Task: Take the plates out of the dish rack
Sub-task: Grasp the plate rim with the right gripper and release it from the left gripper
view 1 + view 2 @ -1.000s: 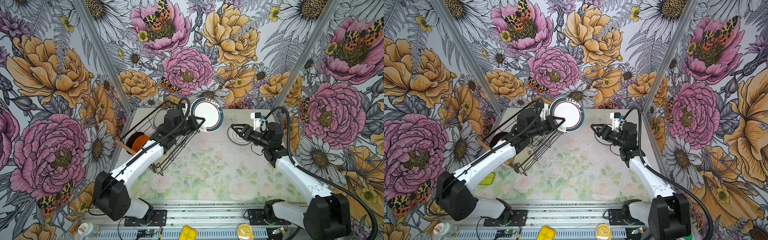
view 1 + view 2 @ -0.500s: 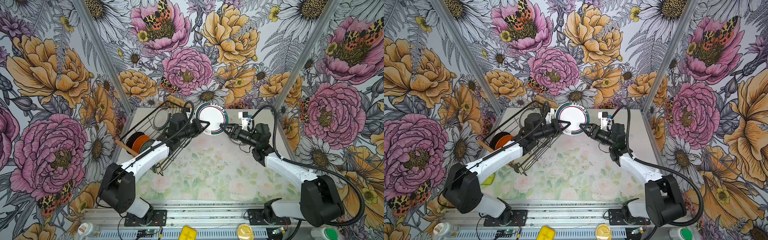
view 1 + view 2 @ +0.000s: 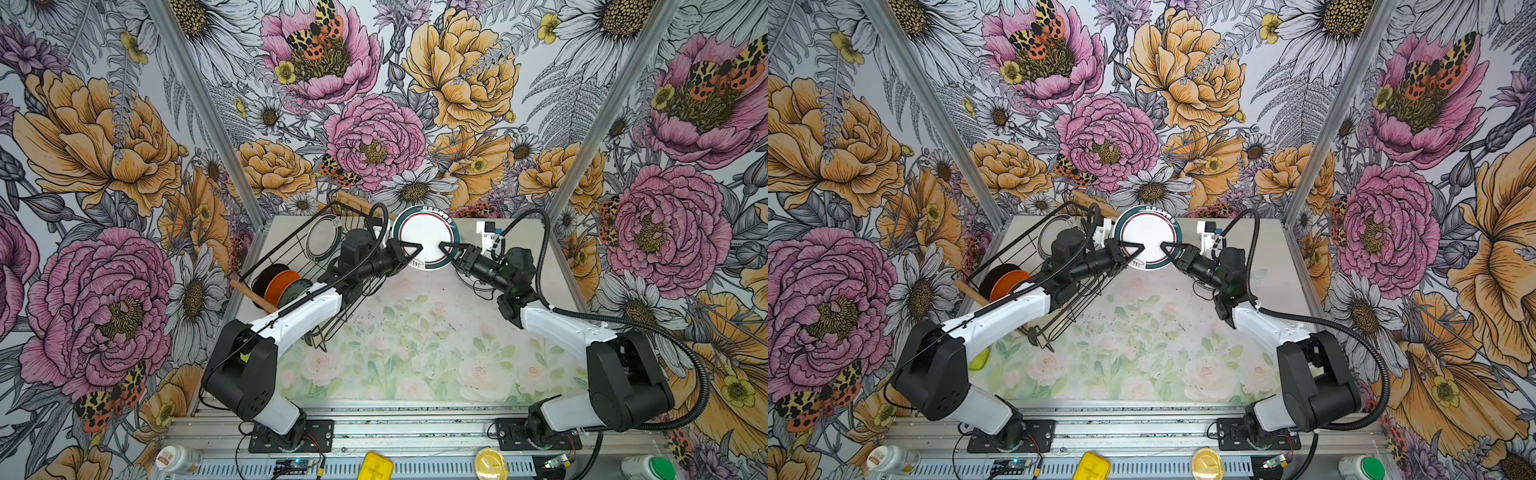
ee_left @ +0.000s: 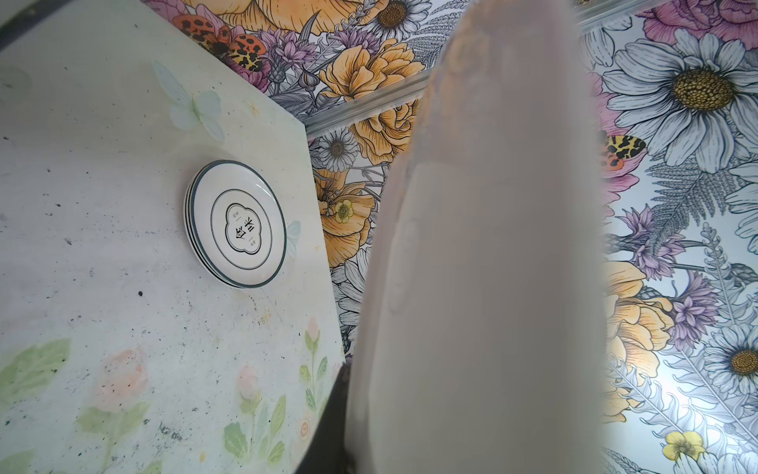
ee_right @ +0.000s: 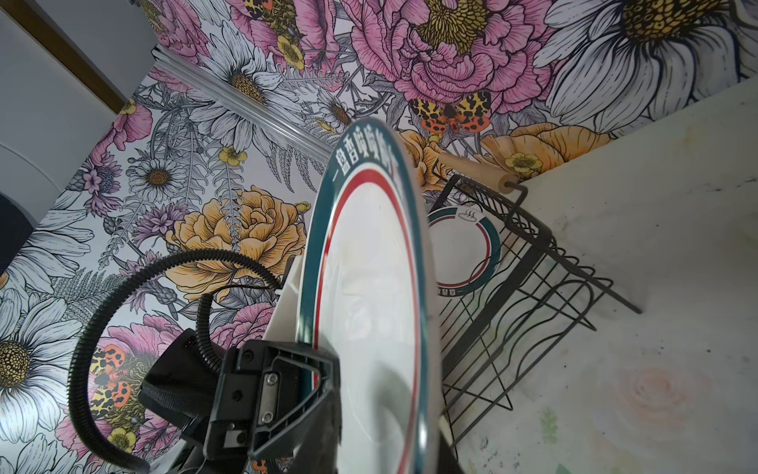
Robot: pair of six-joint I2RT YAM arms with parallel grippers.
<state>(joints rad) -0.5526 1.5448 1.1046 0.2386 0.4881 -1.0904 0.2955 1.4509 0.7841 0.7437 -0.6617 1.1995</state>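
Where the two pincers meet above the far end of the table (image 3: 415, 340): one large white plate (image 3: 424, 232), teal rim band, red inner ring, held clear of the table.
Left pincer (image 3: 409, 252): clenched on that plate's rim.
Right pincer (image 3: 450, 252): jaws straddling the opposite rim, one finger across the plate's face; whether they press cannot be told.
Dish rack (image 5: 529, 262): black wire, behind the left pincer, alongside its arm.
Contents: teal-banded plate (image 3: 323, 237) just behind the left pincer's wrist; farther back along the arm, black plate (image 3: 266, 276), orange plate (image 3: 279, 286) and grey patterned plate (image 3: 296, 291), on edge.
Stack of white dark-rimmed plates (image 4: 242, 223): flat on the table, apart from both pincers.
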